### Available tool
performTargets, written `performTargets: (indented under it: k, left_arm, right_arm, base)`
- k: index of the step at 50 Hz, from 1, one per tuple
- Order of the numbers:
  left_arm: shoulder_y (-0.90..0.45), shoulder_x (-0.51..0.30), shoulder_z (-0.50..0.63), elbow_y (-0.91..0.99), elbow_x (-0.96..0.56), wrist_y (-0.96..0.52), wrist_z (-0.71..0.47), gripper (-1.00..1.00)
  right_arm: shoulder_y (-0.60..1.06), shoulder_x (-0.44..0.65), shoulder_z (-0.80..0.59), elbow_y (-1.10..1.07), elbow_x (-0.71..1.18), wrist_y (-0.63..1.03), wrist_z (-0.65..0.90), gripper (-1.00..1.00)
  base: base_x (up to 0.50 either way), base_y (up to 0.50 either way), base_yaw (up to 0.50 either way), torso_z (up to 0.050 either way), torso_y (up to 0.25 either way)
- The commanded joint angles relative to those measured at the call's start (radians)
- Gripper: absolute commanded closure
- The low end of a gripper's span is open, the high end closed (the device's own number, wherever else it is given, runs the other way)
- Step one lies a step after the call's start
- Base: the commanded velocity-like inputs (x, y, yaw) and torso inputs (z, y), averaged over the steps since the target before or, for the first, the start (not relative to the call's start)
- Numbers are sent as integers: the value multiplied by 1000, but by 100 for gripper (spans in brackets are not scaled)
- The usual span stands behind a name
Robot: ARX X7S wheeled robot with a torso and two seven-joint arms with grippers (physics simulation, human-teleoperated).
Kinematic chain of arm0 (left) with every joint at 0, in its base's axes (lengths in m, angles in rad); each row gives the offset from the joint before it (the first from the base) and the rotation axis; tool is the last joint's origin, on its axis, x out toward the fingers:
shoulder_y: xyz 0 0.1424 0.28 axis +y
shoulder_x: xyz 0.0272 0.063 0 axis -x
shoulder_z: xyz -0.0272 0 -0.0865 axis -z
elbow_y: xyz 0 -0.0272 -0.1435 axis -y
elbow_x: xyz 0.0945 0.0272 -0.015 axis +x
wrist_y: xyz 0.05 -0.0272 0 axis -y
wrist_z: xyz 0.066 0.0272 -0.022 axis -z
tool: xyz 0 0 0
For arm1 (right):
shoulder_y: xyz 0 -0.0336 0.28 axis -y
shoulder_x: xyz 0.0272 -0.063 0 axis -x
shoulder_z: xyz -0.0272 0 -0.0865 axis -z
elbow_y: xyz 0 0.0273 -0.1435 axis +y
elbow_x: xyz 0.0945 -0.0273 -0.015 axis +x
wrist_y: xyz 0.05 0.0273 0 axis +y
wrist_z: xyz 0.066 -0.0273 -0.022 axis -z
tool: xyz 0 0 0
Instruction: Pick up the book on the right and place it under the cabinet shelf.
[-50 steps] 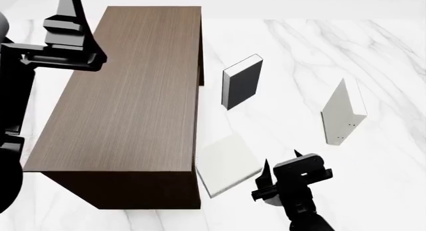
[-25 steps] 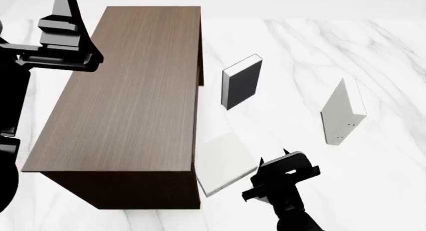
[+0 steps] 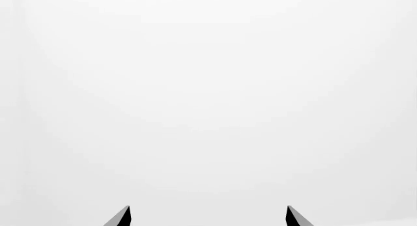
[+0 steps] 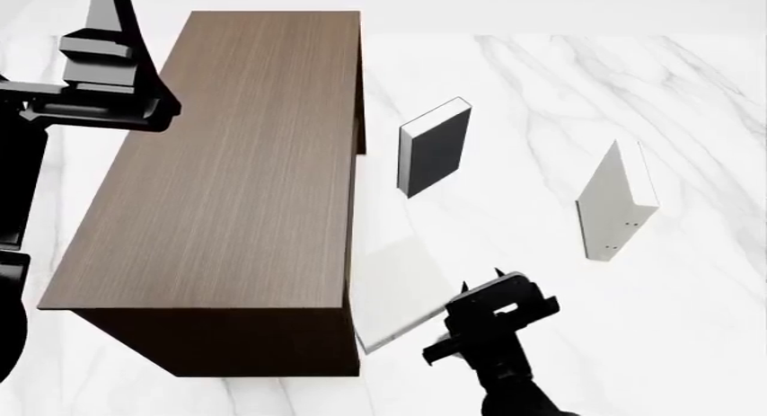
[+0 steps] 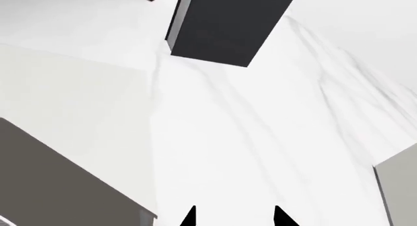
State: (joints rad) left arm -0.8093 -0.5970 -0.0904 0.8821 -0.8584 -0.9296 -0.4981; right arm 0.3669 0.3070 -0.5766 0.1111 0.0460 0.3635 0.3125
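The book lies flat on the floor, its left edge hidden beneath the cabinet shelf. In the right wrist view the book shows a pale cover and a grey side. My right gripper sits just right of the book, low over the floor, open and empty. Its tips stand apart over bare floor. Whether it touches the book I cannot tell. My left gripper is raised at the cabinet's far left, open, facing blank white.
A thick black-covered book stands upright right of the cabinet. Another pale book with small dark dots stands upright farther right. White marble floor lies all around.
My right gripper has moved left toward the cabinet, and the flat book has slid left, further under the cabinet's edge. The left arm has drifted slightly left.
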Motion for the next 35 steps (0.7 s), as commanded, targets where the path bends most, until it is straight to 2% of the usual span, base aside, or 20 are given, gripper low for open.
performTargets:
  k: [1, 35]
  left_arm:
    - [8, -4, -2, -1, -2, 8, -2, -100]
    - [8, -29, -25, 7, -37, 8, -20, -100]
  right_arm:
    - [5, -44, -50, 49, 104, -23, -54, -100]
    - [98, -132, -80, 173, 128, -32, -90, -100]
  base:
    - [0, 0, 3, 0, 0]
    - [1, 1, 2, -1, -4]
